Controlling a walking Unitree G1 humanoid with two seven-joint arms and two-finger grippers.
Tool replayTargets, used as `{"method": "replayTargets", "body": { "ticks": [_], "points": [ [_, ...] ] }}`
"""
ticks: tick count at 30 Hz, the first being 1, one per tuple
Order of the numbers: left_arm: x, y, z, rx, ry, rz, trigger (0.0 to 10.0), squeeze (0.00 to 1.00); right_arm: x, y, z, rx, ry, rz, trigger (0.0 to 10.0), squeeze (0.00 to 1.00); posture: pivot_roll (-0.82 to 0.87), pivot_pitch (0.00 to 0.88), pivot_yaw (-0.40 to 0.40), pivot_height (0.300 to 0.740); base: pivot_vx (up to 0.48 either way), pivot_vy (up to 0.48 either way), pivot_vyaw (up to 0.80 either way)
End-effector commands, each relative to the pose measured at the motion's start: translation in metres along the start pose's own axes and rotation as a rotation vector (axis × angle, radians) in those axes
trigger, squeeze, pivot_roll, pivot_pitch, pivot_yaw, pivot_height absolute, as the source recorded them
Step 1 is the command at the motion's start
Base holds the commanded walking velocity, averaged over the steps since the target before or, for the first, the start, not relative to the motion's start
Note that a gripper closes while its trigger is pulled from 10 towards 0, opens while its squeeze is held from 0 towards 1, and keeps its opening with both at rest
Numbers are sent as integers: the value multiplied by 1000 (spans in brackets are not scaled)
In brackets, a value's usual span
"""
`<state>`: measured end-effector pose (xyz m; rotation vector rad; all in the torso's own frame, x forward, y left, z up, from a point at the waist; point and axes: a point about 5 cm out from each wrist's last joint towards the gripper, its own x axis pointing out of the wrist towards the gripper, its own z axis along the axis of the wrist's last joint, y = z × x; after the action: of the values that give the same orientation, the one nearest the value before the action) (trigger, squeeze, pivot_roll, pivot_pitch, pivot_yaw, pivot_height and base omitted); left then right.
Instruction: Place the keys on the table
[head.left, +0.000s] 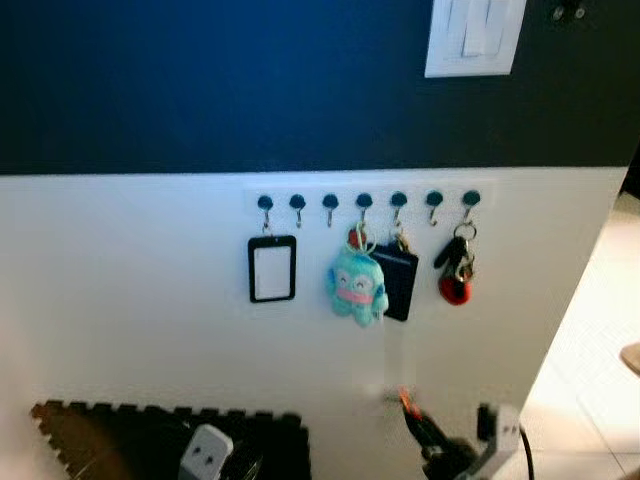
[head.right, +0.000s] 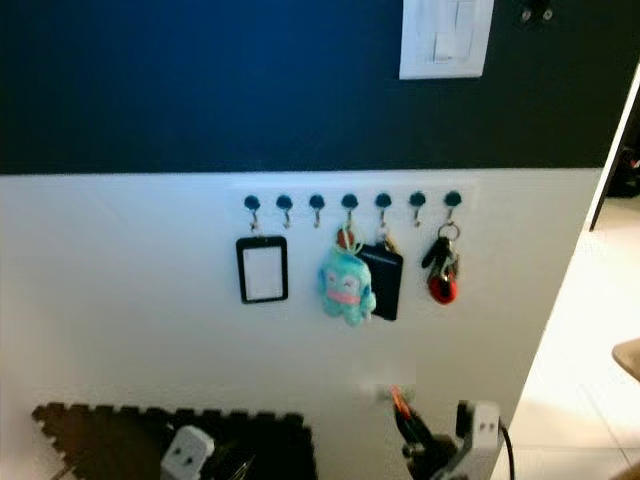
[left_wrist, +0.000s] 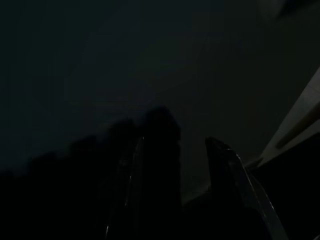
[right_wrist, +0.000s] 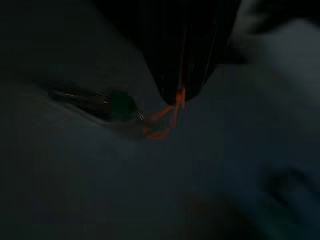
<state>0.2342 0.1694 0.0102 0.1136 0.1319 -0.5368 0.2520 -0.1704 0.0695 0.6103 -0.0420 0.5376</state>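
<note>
Keys (right_wrist: 107, 104) hang by an orange loop (right_wrist: 165, 122) pinched between the closed tips of the right gripper (right_wrist: 180, 92): pickup done. Placement outstanding. Left gripper (left_wrist: 180, 150), fingers apart, idle. 7 hooks (head.left: 364, 202) above.

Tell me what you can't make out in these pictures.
- Table: surface only partly in view; head views face the wall and hook rack.
- Right gripper: dark wrist view shows shut fingers pinching an orange loop; the keys are a blur.
- Left gripper: surroundings lost in darkness.
</note>
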Motion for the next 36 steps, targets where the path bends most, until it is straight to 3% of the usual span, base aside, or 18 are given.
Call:
{"method": "replayTargets", "body": {
  "ticks": [1, 2, 3, 5, 15, 19, 23, 27, 36],
  "points": [
    [-5, 5, -1, -1, 12, 8, 10000, 0, -2, 5, -5, 48, 11, 31, 10000, 0, 27, 21, 33, 740, 0, 0, 0],
    [-4, 6, 2, -9, -3, 12, 10000, 0, 1, 15, 3, 77, -5, 116, 10000, 0, 28, 19, 32, 740, 0, 0, 0],
    [-4, 6, 2, -9, -3, 12, 10000, 0, 1, 15, 3, 77, -5, 116, 10000, 0, 28, 19, 32, 740, 0, 0, 0],
    [-1, 7, 7, -21, -28, 22, 10000, 0, 3, 38, 22, 148, -52, 287, 10000, 0, 25, 16, 30, 740, 0, 0, 0],
    [4, 3, 14, -32, -49, 6, 10000, 0, 3, 64, 43, 264, -66, 453, 10000, 0, 17, 19, 28, 740, 0, 0, 0],
    [8, 2, 18, -37, -68, 8, 10000, 0, 13, 79, 54, 273, -54, 548, 10000, 0, 16, 20, 22, 740, 0, 0, 0],
    [12, 2, 22, -33, -80, 9, 10000, 0, 25, 80, 61, 236, -70, 539, 10000, 0, 17, 20, 20, 740, 0, 0, 0],
    [17, 1, 30, -31, -106, 1, 10000, 0, 49, 76, 76, 150, -109, 466, 10000, 0, 14, 22, 19, 740, 0, 0, 0],
    [25, 1, 42, -30, -150, 1, 10000, 0, 72, 69, 92, 171, -147, 427, 10000, 0, 16, 23, 12, 740, 0, 0, 0]
  ]
}}
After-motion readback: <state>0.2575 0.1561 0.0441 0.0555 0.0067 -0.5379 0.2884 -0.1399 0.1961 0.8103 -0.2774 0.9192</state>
